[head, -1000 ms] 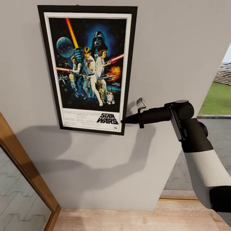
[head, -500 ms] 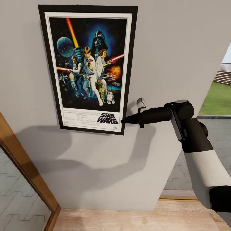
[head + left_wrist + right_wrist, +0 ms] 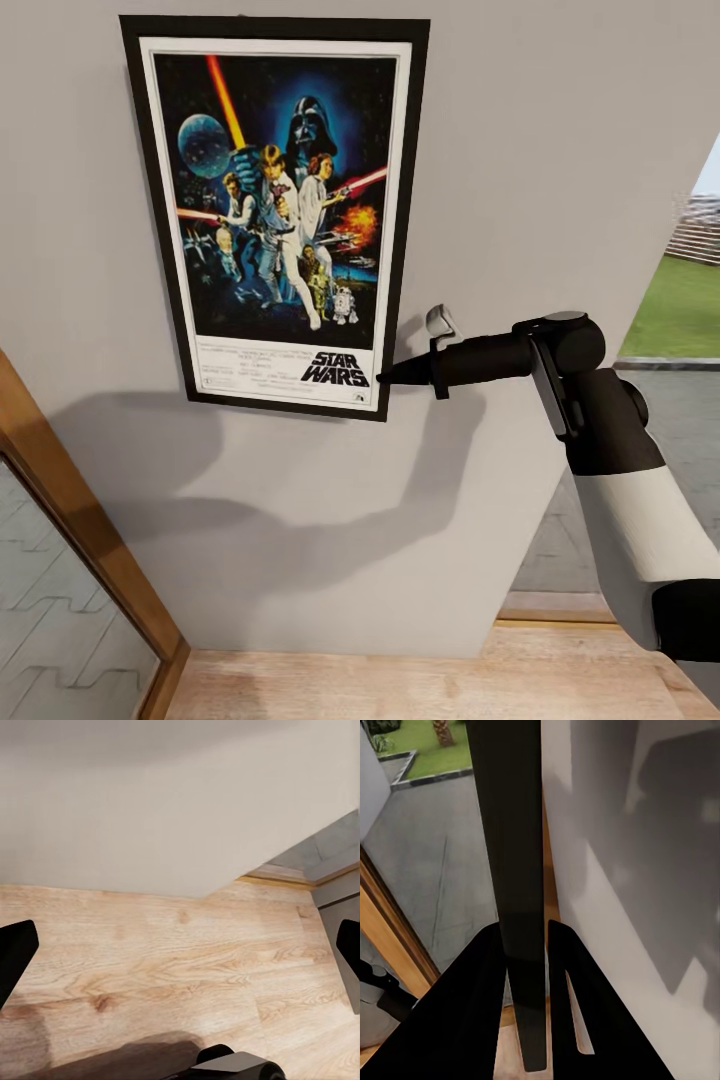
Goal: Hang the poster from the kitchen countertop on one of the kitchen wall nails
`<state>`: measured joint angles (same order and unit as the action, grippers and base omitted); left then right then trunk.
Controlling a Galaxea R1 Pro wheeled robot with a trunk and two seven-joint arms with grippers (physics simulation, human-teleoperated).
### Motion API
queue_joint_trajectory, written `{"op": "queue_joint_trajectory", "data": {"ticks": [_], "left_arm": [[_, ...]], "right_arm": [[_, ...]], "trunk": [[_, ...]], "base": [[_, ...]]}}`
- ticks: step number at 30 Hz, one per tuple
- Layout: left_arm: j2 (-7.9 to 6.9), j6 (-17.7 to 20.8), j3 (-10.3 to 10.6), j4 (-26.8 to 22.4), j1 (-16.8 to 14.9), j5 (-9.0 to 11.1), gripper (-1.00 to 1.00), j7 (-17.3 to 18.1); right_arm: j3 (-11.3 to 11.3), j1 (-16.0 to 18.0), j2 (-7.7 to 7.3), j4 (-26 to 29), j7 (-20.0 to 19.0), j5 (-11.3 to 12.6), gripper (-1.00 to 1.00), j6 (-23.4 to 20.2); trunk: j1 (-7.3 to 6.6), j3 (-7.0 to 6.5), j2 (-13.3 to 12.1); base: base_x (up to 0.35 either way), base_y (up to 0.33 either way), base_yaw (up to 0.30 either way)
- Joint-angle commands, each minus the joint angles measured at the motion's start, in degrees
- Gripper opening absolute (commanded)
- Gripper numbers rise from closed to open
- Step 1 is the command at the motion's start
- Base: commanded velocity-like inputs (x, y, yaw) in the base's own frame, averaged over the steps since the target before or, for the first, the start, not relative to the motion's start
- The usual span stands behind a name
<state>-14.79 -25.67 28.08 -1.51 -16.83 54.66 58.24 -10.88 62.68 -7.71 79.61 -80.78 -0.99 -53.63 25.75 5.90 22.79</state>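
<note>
The poster (image 3: 275, 215), black-framed with "STAR WARS" at its bottom, is held upright just off the grey wall (image 3: 540, 150). A small nub (image 3: 240, 15) pokes out above the frame's top edge; I cannot tell if it is a wall nail. My right gripper (image 3: 386, 377) reaches in from the right and is shut on the poster's lower right edge. In the right wrist view the black frame edge (image 3: 514, 832) runs between the fingers of that gripper (image 3: 526, 945). My left gripper (image 3: 180, 960) is open over the wood floor (image 3: 172, 960), holding nothing. The kitchen countertop is out of view.
A wooden door frame with glass (image 3: 70, 500) slants up at the lower left. Wood floor (image 3: 400, 690) lies below the wall. To the right the wall ends at an opening onto grey paving and grass (image 3: 680, 310).
</note>
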Motion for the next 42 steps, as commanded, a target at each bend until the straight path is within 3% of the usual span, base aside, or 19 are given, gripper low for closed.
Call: {"op": "queue_joint_trajectory", "data": {"ticks": [1,42], "left_arm": [[-0.01,-0.26,0.49,0.01,-0.05,0.46,1.0,0.12],[-0.06,-0.26,0.45,0.01,-0.04,0.53,1.0,0.12]], "right_arm": [[-0.04,0.08,-0.03,0.02,-0.26,-0.07,-1.0,-0.68],[-0.1,0.82,0.15,0.11,-0.17,-0.07,-1.0,-3.23]], "trunk": [[0.04,0.13,0.13],[0.04,0.13,0.13]], "base": [[0.0,0.0,0.0],[0.0,0.0,0.0]]}}
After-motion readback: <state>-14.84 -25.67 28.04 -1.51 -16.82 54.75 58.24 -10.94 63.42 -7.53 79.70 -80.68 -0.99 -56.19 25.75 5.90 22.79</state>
